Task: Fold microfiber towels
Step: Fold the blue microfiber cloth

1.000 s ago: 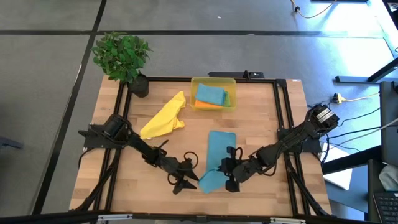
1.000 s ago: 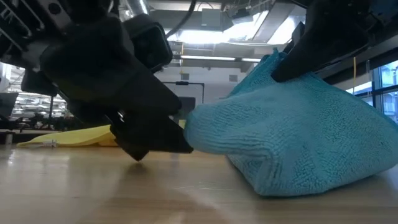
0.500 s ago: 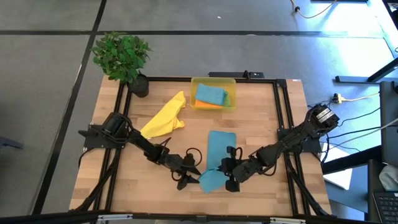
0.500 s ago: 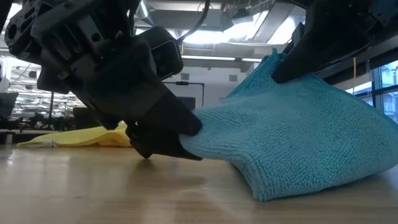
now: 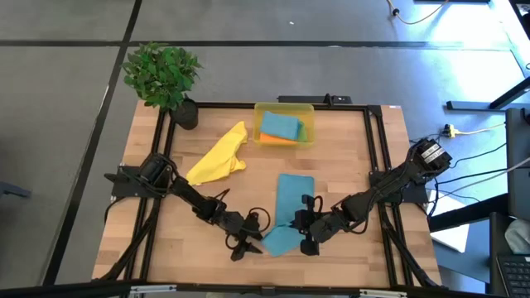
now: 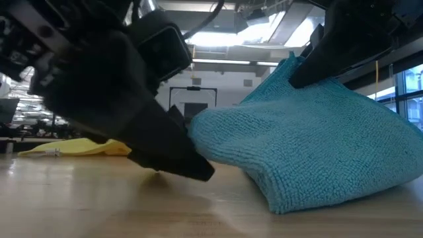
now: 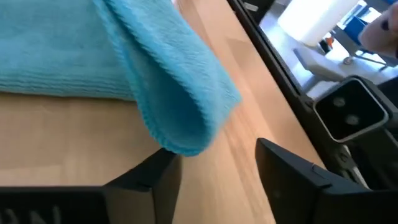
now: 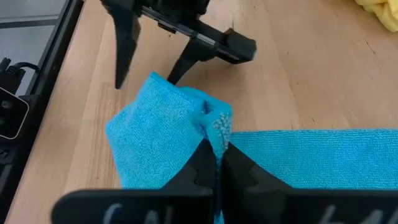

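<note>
A teal-blue towel [image 5: 287,207] lies as a strip on the table's near middle. Its near end [image 6: 297,152] is raised and bunched. My right gripper [image 5: 305,235] is shut on that end. My left gripper [image 5: 246,243] is open and low over the table, just left of the towel's near-left corner [image 7: 186,124]. Its fingers [image 7: 146,180] stand on either side of that rounded fold. A yellow towel [image 5: 219,157] lies crumpled at the far left. Teal and orange towels lie in the yellow bin [image 5: 284,108]. My left gripper may touch the towel's folded corner [image 7: 177,146] with one finger; I cannot tell. My right gripper pinches a raised fold of the towel's near end [image 8: 216,127] between its two fingers, coming slanting down from the table's right. That end stands up bunched, its lower part on the table. The rest lies flat toward the far edge.
A potted plant [image 5: 163,74] stands at the far left corner. Black frame rails [image 5: 377,157] run along the table's sides and far edge. Bare wood lies to the right of the teal towel and near the front left.
My left gripper went right, up against the teal towel's near-left corner, then drew back a little toward the near edge and tipped lower. The corner has shifted slightly leftward and is still a rounded fold. My right gripper has kept still.
</note>
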You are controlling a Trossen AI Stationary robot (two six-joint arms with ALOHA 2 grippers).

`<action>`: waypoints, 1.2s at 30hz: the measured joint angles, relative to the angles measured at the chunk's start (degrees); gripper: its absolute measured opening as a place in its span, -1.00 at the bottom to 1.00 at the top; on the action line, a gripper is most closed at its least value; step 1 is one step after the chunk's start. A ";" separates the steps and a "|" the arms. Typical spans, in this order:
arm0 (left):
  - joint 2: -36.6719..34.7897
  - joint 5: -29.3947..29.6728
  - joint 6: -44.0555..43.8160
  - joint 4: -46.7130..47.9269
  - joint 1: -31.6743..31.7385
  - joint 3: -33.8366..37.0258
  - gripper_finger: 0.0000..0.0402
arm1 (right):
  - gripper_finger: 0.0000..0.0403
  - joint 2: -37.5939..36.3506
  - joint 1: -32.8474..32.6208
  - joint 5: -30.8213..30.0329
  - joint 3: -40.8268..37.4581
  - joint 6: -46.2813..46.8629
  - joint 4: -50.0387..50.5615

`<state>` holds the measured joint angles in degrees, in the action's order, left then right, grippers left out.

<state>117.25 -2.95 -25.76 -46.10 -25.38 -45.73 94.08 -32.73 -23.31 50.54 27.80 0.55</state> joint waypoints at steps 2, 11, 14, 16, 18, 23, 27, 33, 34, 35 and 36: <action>0.00 0.55 0.14 -0.09 0.08 -0.05 -0.15 | -0.99 0.00 0.00 0.00 0.00 0.01 0.01; -0.07 -2.04 -1.17 -0.80 1.09 -0.10 -0.57 | -0.99 0.00 0.00 0.00 0.00 0.21 0.07; -0.09 -5.32 -1.62 -1.18 1.47 -0.10 -0.50 | -0.99 0.00 0.00 0.00 0.00 0.21 0.11; -0.10 -6.51 -2.16 -2.09 1.65 -0.13 -0.42 | -0.99 0.00 0.00 0.00 0.00 0.21 0.12; -0.19 -7.03 -2.41 -2.41 2.21 -0.16 -0.33 | -0.99 0.00 0.00 0.33 0.02 0.21 0.12; -0.20 -7.05 -2.77 -2.37 4.60 -0.16 -0.12 | -0.99 0.00 0.00 0.52 0.01 0.28 0.13; -0.21 -7.04 -3.89 -1.78 6.35 -0.20 -0.01 | -0.99 0.00 0.00 0.86 0.02 0.38 0.14; -0.70 -6.86 -2.84 3.69 8.20 -0.51 0.06 | -0.99 0.00 -0.04 0.96 0.02 0.40 0.16; -0.70 -6.87 -2.84 3.81 8.39 -0.51 0.06 | -0.99 0.00 -0.04 0.96 0.02 0.40 0.16; -0.70 -7.02 -2.85 3.91 8.55 -0.50 0.06 | -0.99 0.00 -0.04 0.96 0.02 0.43 0.17; -0.70 -7.42 -2.77 4.01 8.71 -0.47 0.06 | -0.99 0.00 -0.04 0.98 0.02 0.44 0.16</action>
<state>116.55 -10.37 -28.53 -42.09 -16.67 -46.19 94.08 -32.77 -22.33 50.57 28.25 0.71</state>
